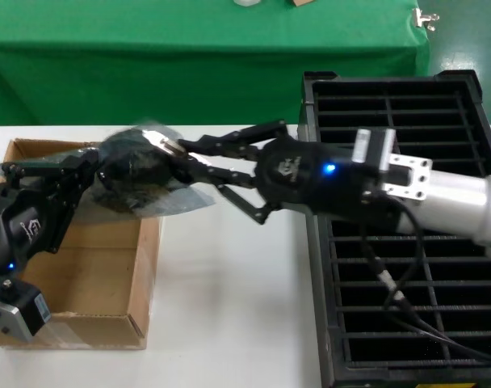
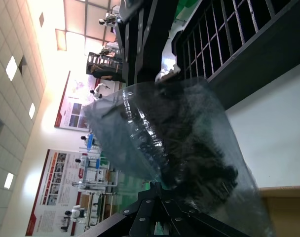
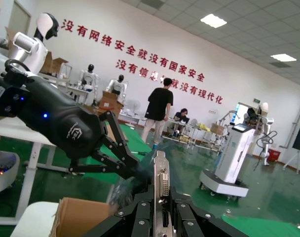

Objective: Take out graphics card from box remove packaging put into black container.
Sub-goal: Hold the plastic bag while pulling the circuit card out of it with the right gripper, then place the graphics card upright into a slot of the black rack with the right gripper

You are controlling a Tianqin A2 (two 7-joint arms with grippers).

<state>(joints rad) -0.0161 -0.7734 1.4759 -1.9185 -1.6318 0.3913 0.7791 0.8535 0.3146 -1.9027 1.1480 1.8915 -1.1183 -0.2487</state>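
Here, left claw point(image 1: 90, 174) clamped on packaging point(image 1: 140, 182), right claw point(image 1: 185, 162) pinching graphics card point(image 3: 161, 185).

graphics card point(image 1: 158, 144) half inside crinkly grey packaging point(image 1: 136, 182), held above the open cardboard box point(image 1: 108, 267); black container point(image 1: 407, 234) beside.
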